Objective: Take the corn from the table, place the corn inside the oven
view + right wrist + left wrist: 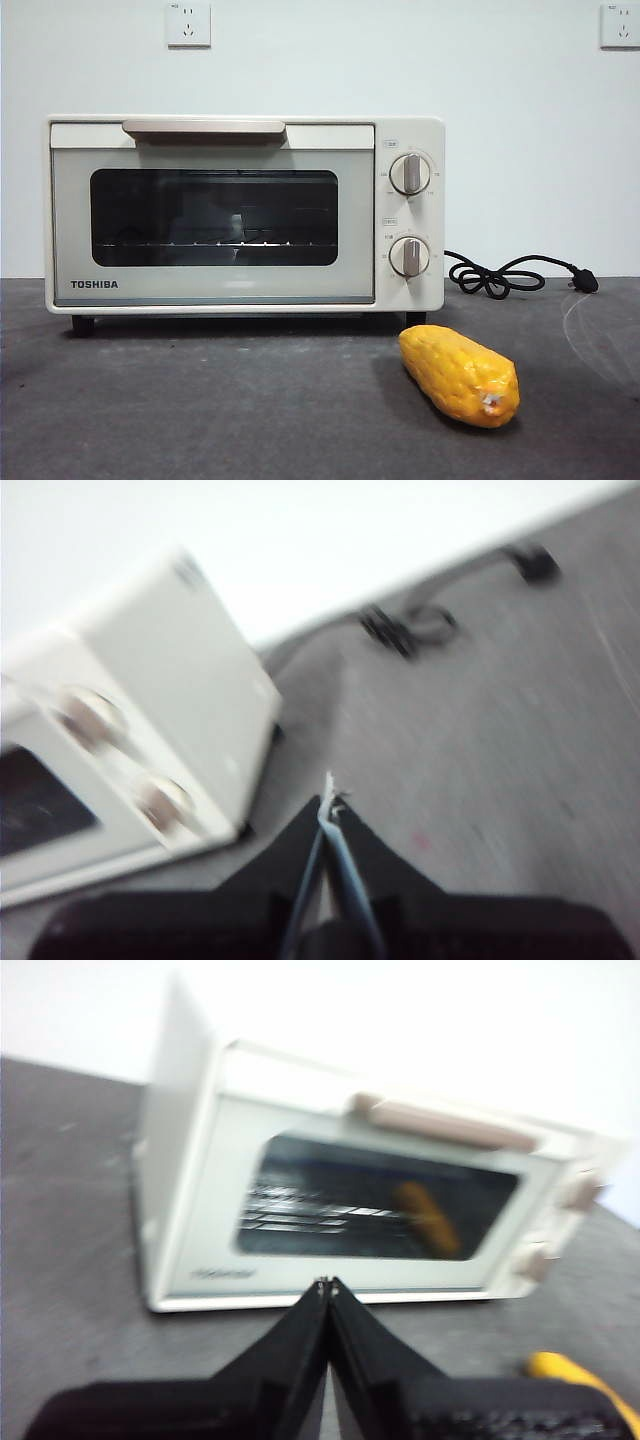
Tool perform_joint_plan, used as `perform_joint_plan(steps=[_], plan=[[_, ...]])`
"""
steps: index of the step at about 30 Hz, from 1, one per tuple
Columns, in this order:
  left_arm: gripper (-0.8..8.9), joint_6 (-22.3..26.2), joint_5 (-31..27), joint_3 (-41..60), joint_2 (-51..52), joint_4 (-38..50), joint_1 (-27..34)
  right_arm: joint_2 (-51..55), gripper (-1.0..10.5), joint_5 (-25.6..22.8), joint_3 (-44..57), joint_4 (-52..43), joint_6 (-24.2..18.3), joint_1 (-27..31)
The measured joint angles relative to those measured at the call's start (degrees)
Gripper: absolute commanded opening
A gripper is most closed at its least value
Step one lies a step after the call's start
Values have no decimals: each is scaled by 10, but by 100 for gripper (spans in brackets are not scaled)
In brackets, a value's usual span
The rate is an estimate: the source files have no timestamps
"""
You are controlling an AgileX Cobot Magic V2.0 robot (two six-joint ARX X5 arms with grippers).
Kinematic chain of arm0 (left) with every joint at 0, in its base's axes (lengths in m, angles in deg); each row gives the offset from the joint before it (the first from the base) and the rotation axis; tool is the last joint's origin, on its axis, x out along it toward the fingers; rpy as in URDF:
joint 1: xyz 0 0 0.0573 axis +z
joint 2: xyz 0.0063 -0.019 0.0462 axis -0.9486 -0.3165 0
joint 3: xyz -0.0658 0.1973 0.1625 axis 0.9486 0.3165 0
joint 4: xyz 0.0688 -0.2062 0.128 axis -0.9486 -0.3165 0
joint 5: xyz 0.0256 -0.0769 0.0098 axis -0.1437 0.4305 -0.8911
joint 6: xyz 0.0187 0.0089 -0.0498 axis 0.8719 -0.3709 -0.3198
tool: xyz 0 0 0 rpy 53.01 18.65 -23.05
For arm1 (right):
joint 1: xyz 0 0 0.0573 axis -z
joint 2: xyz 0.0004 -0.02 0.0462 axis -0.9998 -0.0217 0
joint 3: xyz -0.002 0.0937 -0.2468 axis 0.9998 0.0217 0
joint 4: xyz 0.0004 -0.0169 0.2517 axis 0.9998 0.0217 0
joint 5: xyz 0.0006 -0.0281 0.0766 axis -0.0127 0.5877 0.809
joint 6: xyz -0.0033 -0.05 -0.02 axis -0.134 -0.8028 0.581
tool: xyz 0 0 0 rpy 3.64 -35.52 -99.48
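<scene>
The corn (460, 375), a glossy yellow-orange cob, lies on the dark grey table (200, 400) in front of the oven's right corner. The cream-white Toshiba oven (245, 212) stands behind it with its door closed. Neither arm shows in the front view. In the blurred left wrist view, my left gripper (326, 1284) is shut and empty, above the table facing the oven (350, 1210), and one end of the corn (565, 1368) peeks in beside it. My right gripper (328, 802) is shut and empty too, near the oven's knob side (150, 730).
A black cord with its plug (520, 275) lies coiled on the table right of the oven, seen also as the cord (410, 628) in the right wrist view. Two wall sockets (188, 24) sit high on the white wall behind.
</scene>
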Motion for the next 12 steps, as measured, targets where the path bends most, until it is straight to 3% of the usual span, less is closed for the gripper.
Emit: perform_joint_plan(steps=[7, 12], plan=[[-5, -1, 22, -96, -87, -83, 0, -3, -1, 75, -66, -10, 30, 0], [-5, 0, 108, -171, -182, -85, 0, -40, 1, 159, -123, 5, 40, 0]])
